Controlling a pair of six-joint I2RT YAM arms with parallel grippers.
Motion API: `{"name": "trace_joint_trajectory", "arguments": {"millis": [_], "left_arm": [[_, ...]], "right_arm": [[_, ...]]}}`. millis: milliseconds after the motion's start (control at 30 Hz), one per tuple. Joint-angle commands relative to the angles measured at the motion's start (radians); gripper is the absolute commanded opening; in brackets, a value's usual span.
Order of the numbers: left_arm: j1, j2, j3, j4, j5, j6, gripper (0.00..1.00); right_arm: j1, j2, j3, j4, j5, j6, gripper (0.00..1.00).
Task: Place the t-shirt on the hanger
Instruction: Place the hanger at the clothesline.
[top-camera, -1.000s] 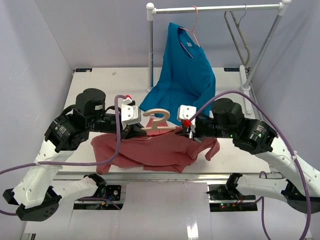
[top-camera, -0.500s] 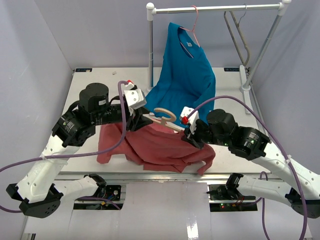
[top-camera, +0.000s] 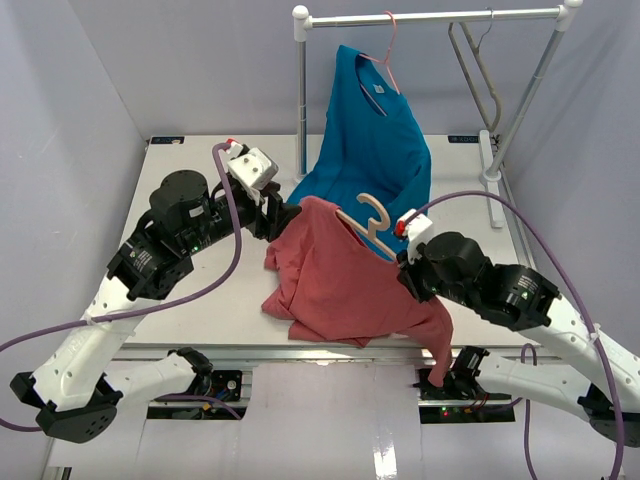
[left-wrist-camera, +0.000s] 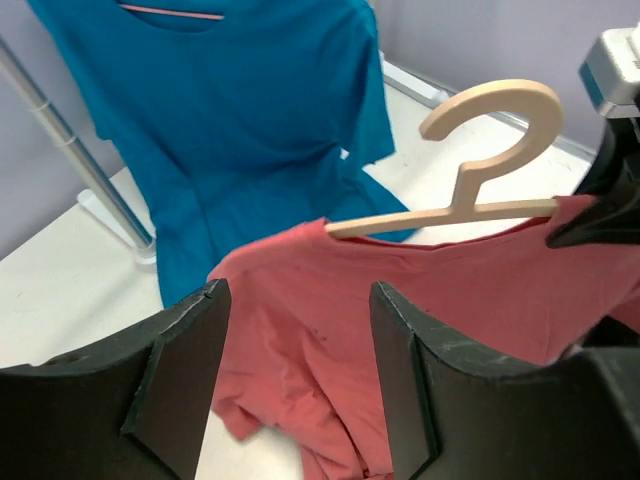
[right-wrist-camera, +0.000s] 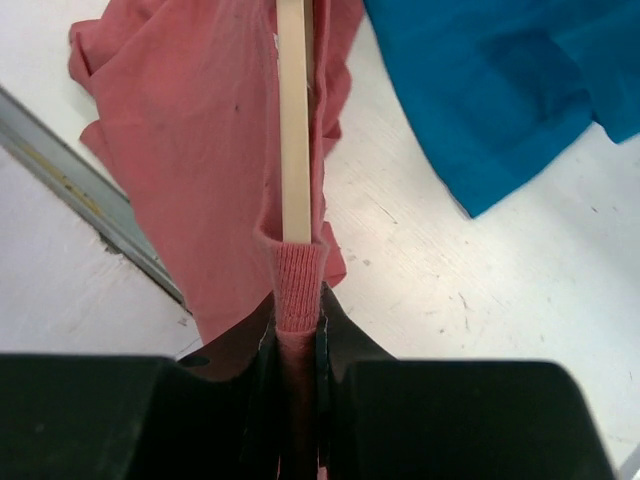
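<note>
A: Left side first. The left tool (top-camera: 283, 213)?

B: Fingers spread wide, nothing between them. It hovers just beside the high shoulder of the red t-shirt (top-camera: 335, 285); the wrist view shows a gap between the fingers and the cloth.

A: And the t-shirt itself?

B: Partly raised off the table (top-camera: 190, 160), draped over the hanger (left-wrist-camera: 466, 188). The beige wooden bar runs inside the neckline, and the hook and neck stand out above the collar. The bar slopes, high at the left and low at the right. The body hangs in folds toward the table's near edge. The hem rests on it.

A: The right tool (right-wrist-camera: 298, 310)?

B: Narrow, pinched on the t-shirt at the ribbed collar. The hanger's low end slips into that same fold just ahead of the fingers. Cannot tell whether the wood itself is gripped.

A: Behind them?

B: A blue t-shirt (top-camera: 370, 130) on a thin pink hanger (top-camera: 385, 50), hung from the rail (top-camera: 430, 17). Its lower edge lies on the table behind the red one.
</note>
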Motion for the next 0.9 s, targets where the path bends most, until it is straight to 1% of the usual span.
{"name": "trace_joint_trajectory", "arguments": {"millis": [0, 67, 133, 200, 233, 267, 367, 533, 633, 733, 800, 867], "left_arm": [[0.002, -0.036, -0.048, 0.077, -0.102, -0.035, 0.69], [0.002, -0.046, -0.064, 0.088, -0.119, -0.027, 0.72], [0.002, -0.063, -0.086, 0.109, -0.134, -0.032, 0.76], [0.002, -0.082, -0.117, 0.128, -0.133, -0.062, 0.85], [0.002, -0.091, -0.133, 0.133, -0.124, -0.078, 0.94], [0.002, -0.099, -0.155, 0.137, -0.113, -0.089, 0.98], [0.002, -0.132, -0.207, 0.146, -0.118, -0.135, 0.98], [0.002, -0.203, -0.263, 0.139, -0.14, -0.145, 0.98], [0.002, -0.226, -0.276, 0.118, -0.133, -0.149, 0.98], [0.002, -0.264, -0.287, 0.109, -0.117, -0.156, 0.98], [0.002, -0.283, -0.295, 0.108, -0.103, -0.157, 0.98], [0.002, -0.298, -0.303, 0.103, -0.088, -0.156, 0.98]], "right_arm": [[-0.002, 0.106, 0.141, -0.004, 0.201, 0.105, 0.08], [-0.008, 0.179, 0.252, -0.044, 0.273, 0.136, 0.08], [-0.032, 0.264, 0.351, -0.088, 0.337, 0.174, 0.08], [-0.056, 0.324, 0.43, -0.095, 0.368, 0.194, 0.08], [-0.074, 0.356, 0.469, -0.093, 0.369, 0.196, 0.08], [-0.086, 0.384, 0.504, -0.092, 0.373, 0.197, 0.08], [-0.122, 0.494, 0.628, -0.092, 0.37, 0.18, 0.08], [-0.168, 0.661, 0.839, -0.088, 0.366, 0.168, 0.08], [-0.185, 0.737, 0.953, -0.086, 0.397, 0.173, 0.08], [-0.215, 0.799, 1.079, -0.07, 0.389, 0.165, 0.08], [-0.236, 0.841, 1.119, -0.05, 0.365, 0.152, 0.08], [-0.252, 0.869, 1.122, -0.009, 0.358, 0.143, 0.08]]}}
